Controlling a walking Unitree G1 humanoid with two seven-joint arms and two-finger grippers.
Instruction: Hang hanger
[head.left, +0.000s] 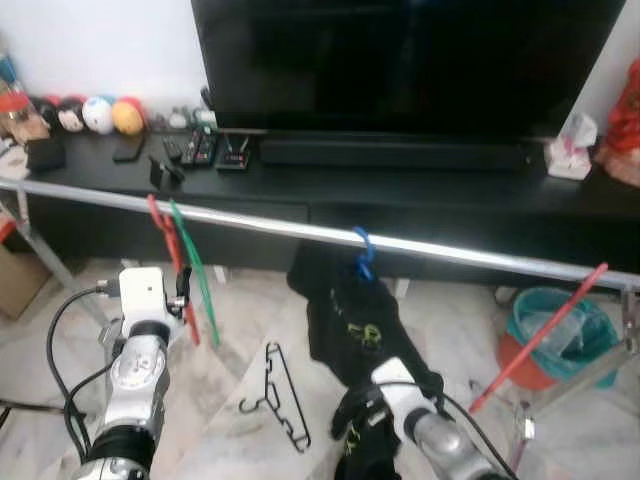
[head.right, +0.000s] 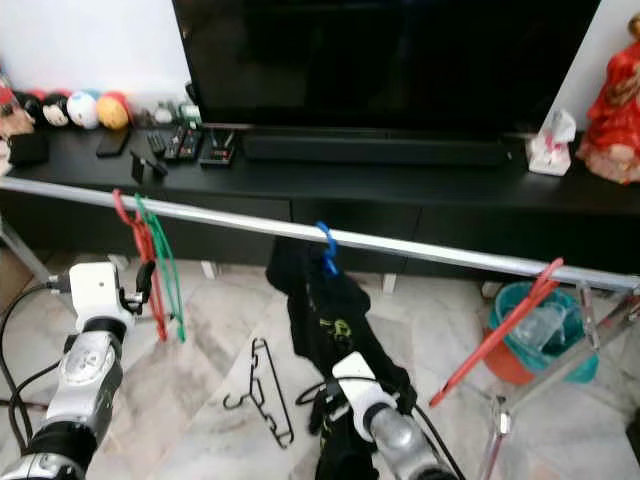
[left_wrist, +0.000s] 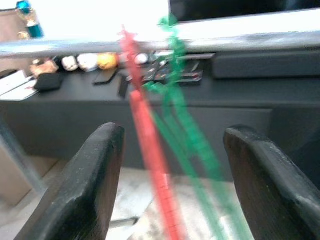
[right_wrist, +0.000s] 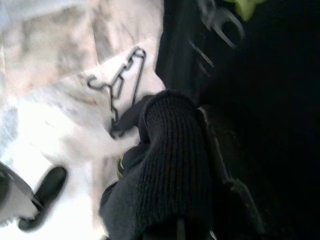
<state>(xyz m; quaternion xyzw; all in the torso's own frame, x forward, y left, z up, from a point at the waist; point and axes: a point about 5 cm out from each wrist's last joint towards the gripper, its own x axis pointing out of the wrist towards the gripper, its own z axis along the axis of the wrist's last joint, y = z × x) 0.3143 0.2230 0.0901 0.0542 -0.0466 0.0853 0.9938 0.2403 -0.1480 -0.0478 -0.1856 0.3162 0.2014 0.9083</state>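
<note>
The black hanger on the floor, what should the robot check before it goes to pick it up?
1. Black hanger lies flat on the floor, nothing on it: ok.
2. Left pincer is open and holds nothing: ok.
3. Right pincer free to grab: not ok, black garment is in its grip.
4. Rail has bare room between the blue hanger and the green hanger: ok.

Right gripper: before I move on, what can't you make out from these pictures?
- Right gripper: in its wrist view, dark knit cloth covers the fingers, so open or shut is unclear.
- Black garment on the blue hanger: in the head views its lower edge is hidden behind the right arm.
- Red hanger and green hanger: blurred in the left wrist view; contact with the open left gripper is unclear.
</note>
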